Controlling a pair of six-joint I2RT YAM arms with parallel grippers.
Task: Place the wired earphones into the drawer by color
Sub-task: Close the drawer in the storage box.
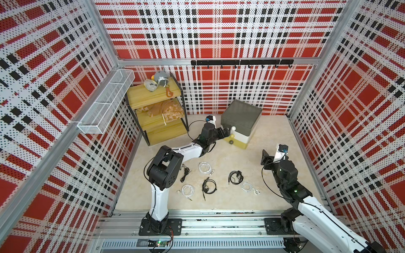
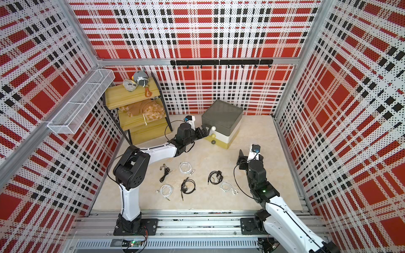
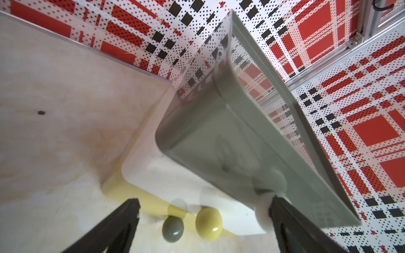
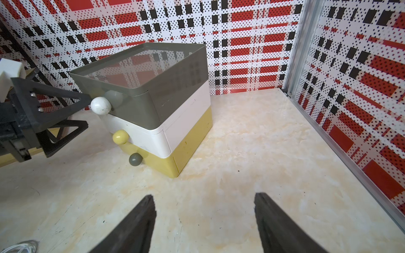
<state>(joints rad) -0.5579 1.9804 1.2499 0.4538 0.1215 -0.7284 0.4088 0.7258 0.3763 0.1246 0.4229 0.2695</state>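
Note:
The drawer [image 1: 241, 114] [image 2: 222, 117] [image 4: 182, 105] stands at the back, stacked dark grey over white over yellow. My left gripper [image 1: 228, 131] [image 2: 205, 131] [image 3: 202, 200] is open at its front. The top drawer's white knob [image 4: 100, 105] [image 3: 262, 210] lies against one fingertip [image 3: 276, 204]; the yellow knob [image 3: 208, 223] and grey knob [image 3: 172, 229] show between the fingers. Several wired earphones lie coiled on the floor in both top views: black ones [image 1: 185, 173] [image 1: 209, 186] [image 1: 235, 177], white ones [image 1: 205, 167] [image 1: 188, 190] [image 1: 247, 187]. My right gripper [image 1: 264, 158] [image 2: 240, 158] [image 4: 205, 196] hovers open and empty, right of the drawer.
A yellow shelf rack [image 1: 153, 103] with soft toys stands at the back left, close to the left arm. A white wire basket [image 1: 105, 103] hangs on the left wall and a black hook rail [image 1: 241, 62] on the back wall. Patterned walls enclose three sides.

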